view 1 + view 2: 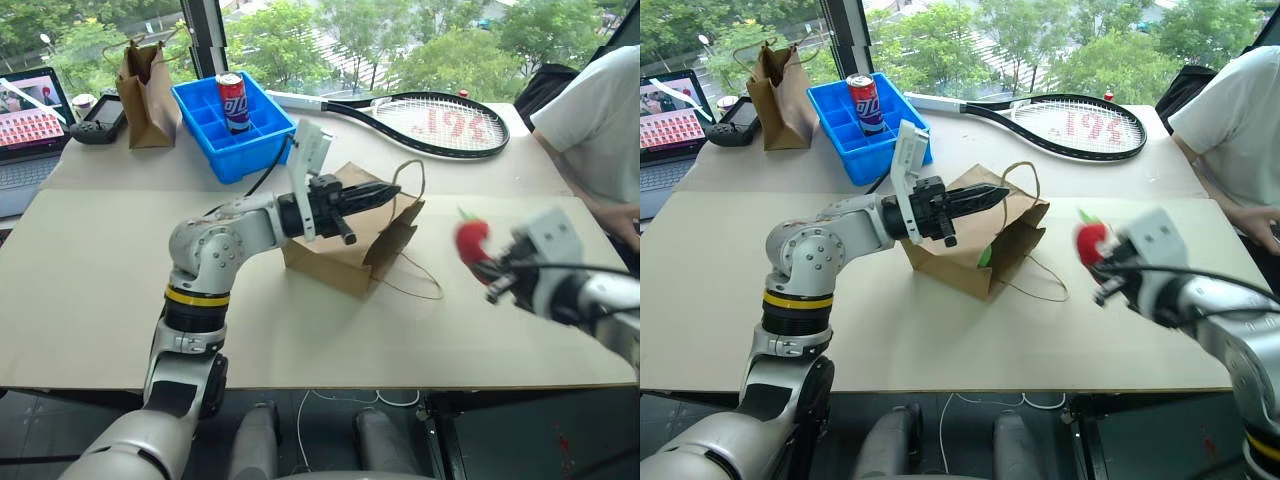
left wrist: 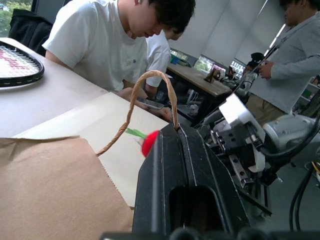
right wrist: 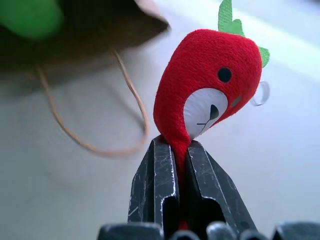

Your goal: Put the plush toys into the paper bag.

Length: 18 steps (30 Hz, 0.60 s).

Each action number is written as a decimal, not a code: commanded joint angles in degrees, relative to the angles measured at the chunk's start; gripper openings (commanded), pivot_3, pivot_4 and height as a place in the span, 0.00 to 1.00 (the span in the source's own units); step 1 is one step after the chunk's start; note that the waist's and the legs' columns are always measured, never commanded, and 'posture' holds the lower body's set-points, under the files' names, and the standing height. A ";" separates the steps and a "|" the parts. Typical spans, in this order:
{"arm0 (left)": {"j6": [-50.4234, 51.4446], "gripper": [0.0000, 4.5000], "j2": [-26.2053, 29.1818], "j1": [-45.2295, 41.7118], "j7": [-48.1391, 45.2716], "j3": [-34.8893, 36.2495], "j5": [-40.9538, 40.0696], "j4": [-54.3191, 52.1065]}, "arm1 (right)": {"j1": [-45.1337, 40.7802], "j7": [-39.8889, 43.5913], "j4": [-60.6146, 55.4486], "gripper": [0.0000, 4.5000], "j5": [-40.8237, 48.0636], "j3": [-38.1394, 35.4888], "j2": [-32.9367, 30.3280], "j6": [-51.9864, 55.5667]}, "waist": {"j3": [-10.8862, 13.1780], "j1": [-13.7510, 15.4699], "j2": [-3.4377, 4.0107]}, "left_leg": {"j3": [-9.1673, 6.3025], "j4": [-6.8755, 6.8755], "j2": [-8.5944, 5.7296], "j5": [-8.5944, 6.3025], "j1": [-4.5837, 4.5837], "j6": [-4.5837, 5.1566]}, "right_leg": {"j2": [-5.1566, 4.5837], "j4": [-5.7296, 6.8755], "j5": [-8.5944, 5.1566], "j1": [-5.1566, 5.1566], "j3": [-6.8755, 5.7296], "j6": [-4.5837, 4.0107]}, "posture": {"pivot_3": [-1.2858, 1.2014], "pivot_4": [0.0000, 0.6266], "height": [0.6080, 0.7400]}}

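The paper bag [image 1: 335,258] lies on its side mid-table, mouth toward my right. My left gripper [image 1: 392,189] is shut on the bag's upper loop handle [image 2: 145,80], holding the mouth up. The second handle [image 1: 420,285] lies flat on the table. A green plush toy [image 1: 985,254] shows inside the bag's mouth, also seen as a green plush [image 3: 30,17] from the right wrist. To the right of the bag, above the table, my right gripper [image 1: 487,264] is shut on the narrow end of the red plush toy [image 3: 207,85], which has a green leaf top.
A blue tray [image 1: 205,105] with a soda can [image 1: 234,100] stands behind the bag, and a tennis racket [image 1: 430,122] lies to its right. A narrower brown bag [image 1: 148,85], a laptop [image 1: 30,125] and a controller [image 1: 100,122] are at the back left. A person [image 1: 595,110] sits at the right edge.
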 commanded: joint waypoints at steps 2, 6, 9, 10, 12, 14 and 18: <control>-1.52 0.00 -0.24 -1.43 -0.20 0.58 -0.23 -1.32 | -7.29 0.05 4.01 0.00 -1.15 11.57 4.58 0.22 | 0.01 0.50 -0.03 | -0.06 -0.03 -0.02 0.00 -0.02 0.00 | -0.01 -0.04 -0.03 0.05 -0.07 -0.05 | 0.52 0.24 0.93; -1.66 0.00 -0.08 -0.82 0.03 0.66 -0.16 -1.49 | -14.53 0.33 12.48 0.00 -5.65 20.25 10.68 -4.96 | 0.02 1.05 -0.03 | -0.07 -0.03 -0.18 -0.01 -0.16 0.01 | -0.16 -0.08 -0.06 -0.01 -0.07 0.00 | 0.52 0.24 0.93; -1.37 0.00 -0.13 -0.61 0.52 1.18 -0.62 -2.01 | -17.78 0.96 19.16 0.00 -8.79 23.31 14.58 -9.50 | 0.01 1.12 -0.03 | -0.10 -0.04 -0.18 0.00 -0.13 0.01 | -0.13 -0.01 -0.05 -0.03 -0.08 0.00 | 0.52 0.24 0.93; -1.18 0.00 -0.14 -0.48 0.67 1.38 -0.90 -2.34 | -18.20 0.87 21.40 0.00 -9.38 23.20 16.36 -11.47 | 0.01 1.21 -0.03 | -0.10 -0.04 -0.18 0.00 -0.13 0.01 | -0.13 0.02 -0.05 -0.04 -0.08 -0.01 | 0.52 0.24 0.93; -1.00 0.00 -0.03 -0.21 0.89 1.39 -1.01 -2.84 | -18.40 1.79 25.11 0.00 -11.43 23.99 18.30 -16.12 | 0.01 1.27 -0.03 | -0.11 -0.01 -0.18 0.00 -0.13 0.01 | -0.13 0.02 -0.05 -0.01 -0.11 0.00 | 0.52 0.24 0.93; -0.76 0.00 0.00 0.02 1.14 1.48 -1.21 -3.32 | -17.81 1.62 29.49 0.00 -13.40 23.54 20.94 -21.33 | 0.01 1.26 -0.03 | -0.11 -0.01 -0.18 0.00 -0.13 0.01 | -0.13 0.01 -0.05 0.01 -0.13 0.00 | 0.52 0.24 0.93; -0.40 0.00 0.06 0.32 1.52 1.64 -1.60 -4.04 | -16.41 0.63 35.73 0.00 -13.58 19.75 27.26 -28.52 | 0.01 1.21 -0.03 | -0.11 -0.02 -0.18 0.00 -0.12 0.01 | -0.13 0.02 -0.05 0.02 -0.13 0.01 | 0.52 0.24 0.93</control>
